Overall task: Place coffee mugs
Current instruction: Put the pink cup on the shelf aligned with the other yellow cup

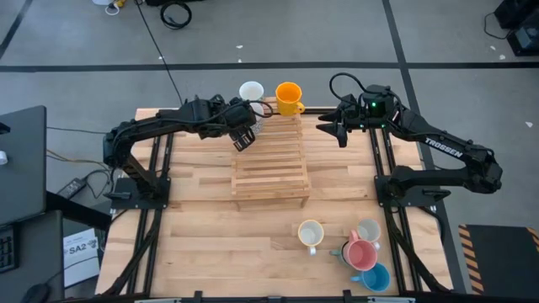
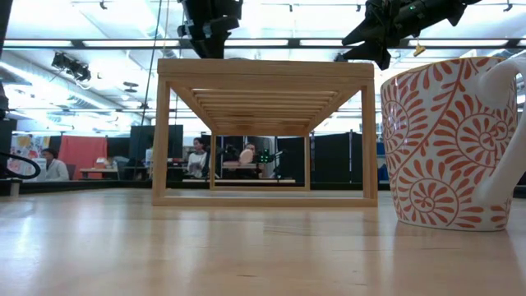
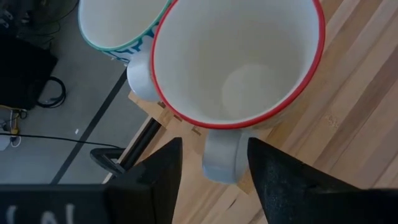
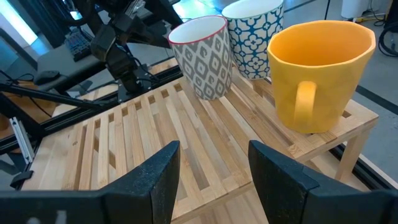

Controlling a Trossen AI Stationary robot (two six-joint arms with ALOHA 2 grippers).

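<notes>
Left fingers (image 3: 155, 177) part open, gripping nothing; red-rimmed mug (image 3: 239, 62) stands on rack (image 1: 269, 164) straight ahead, its handle (image 3: 222, 158) pointing back between them. Left gripper (image 1: 243, 140) nearest. Right gripper (image 1: 330, 128) open, empty, beside orange mug (image 1: 288, 97).

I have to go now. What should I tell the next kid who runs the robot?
Left end effector: open, its fingers either side of the red-rimmed mug's handle, on the wooden rack.
Right end effector: open, empty, to the right of the rack's far end.
On the rack, far end: red-rimmed mug, blue-patterned mug, orange mug.
On the table, near right: cream mug, pink mug, blue mug, a white one and the orange-patterned mug.
Done: three placed. Left: the mugs on the table.
</notes>
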